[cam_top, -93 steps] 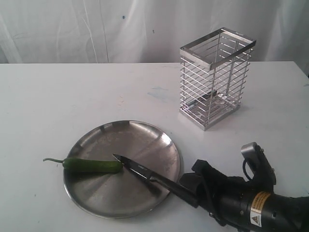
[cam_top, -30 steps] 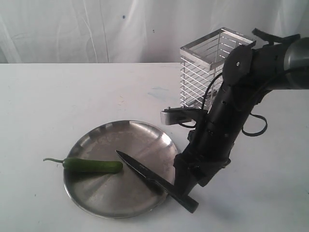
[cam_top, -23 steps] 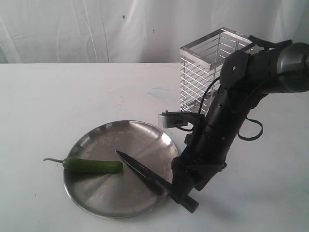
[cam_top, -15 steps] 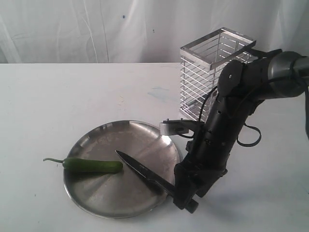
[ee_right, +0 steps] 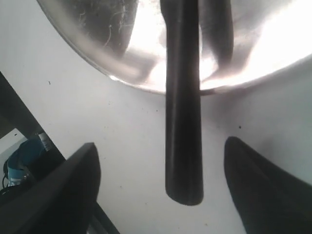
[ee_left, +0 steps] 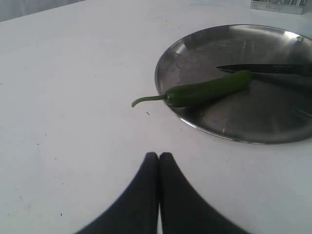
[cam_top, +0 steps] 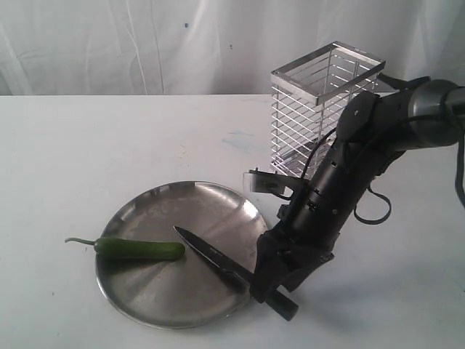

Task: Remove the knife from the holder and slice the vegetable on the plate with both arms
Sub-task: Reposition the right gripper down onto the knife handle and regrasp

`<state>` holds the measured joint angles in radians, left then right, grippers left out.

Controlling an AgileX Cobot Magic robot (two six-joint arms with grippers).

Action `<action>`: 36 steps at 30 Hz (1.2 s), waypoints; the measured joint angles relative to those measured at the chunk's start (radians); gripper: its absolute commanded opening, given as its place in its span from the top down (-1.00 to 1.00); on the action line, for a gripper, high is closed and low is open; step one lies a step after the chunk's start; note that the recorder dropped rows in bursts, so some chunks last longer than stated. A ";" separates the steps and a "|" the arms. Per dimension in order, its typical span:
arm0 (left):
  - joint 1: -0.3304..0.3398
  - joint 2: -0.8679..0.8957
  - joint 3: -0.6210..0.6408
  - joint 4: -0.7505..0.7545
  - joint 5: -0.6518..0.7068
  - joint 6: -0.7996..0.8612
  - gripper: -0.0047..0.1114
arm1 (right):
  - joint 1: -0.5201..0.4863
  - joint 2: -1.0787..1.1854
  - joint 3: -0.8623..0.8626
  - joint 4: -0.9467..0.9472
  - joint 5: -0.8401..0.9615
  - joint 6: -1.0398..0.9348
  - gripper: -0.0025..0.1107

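Observation:
The green chili [cam_top: 138, 249] lies on the left side of the steel plate [cam_top: 196, 200], its stem over the rim. The knife [cam_top: 211, 254] rests with its dark blade on the plate, tip near the chili, and its black handle [ee_right: 184, 122] reaches out over the rim onto the table. My right gripper [cam_top: 267, 287] hangs open just above that handle, one finger on each side, apart from it [ee_right: 161, 145]. My left gripper [ee_left: 159, 155] is shut and empty over bare table, short of the chili [ee_left: 209, 89] and plate [ee_left: 234, 122]. It is out of the exterior view.
The chrome wire holder [cam_top: 323, 116] stands empty at the back right, right behind my right arm. A white curtain closes off the back of the white table. The table's edge and a dark frame show beside the right fingers [ee_right: 29, 161].
My right arm has swung from lying low at the front right to standing over the knife handle, and in the last second its gripper's height barely changed. Knife and chili stay put.

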<state>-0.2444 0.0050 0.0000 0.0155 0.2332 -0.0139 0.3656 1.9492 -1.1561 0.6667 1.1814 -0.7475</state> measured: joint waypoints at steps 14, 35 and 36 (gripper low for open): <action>0.000 0.000 0.000 0.000 0.000 0.000 0.92 | 0.000 0.060 -0.002 0.058 0.029 -0.026 -0.16; 0.000 0.000 0.000 0.000 0.000 0.000 0.92 | 0.000 0.137 -0.002 0.125 0.050 -0.046 0.28; 0.000 0.000 0.000 0.000 0.000 0.000 0.92 | 0.000 0.141 -0.002 0.122 0.048 -0.047 0.37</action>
<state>-0.2444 0.0050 0.0000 0.0155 0.2332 -0.0139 0.3656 2.0906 -1.1576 0.7883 1.2296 -0.7945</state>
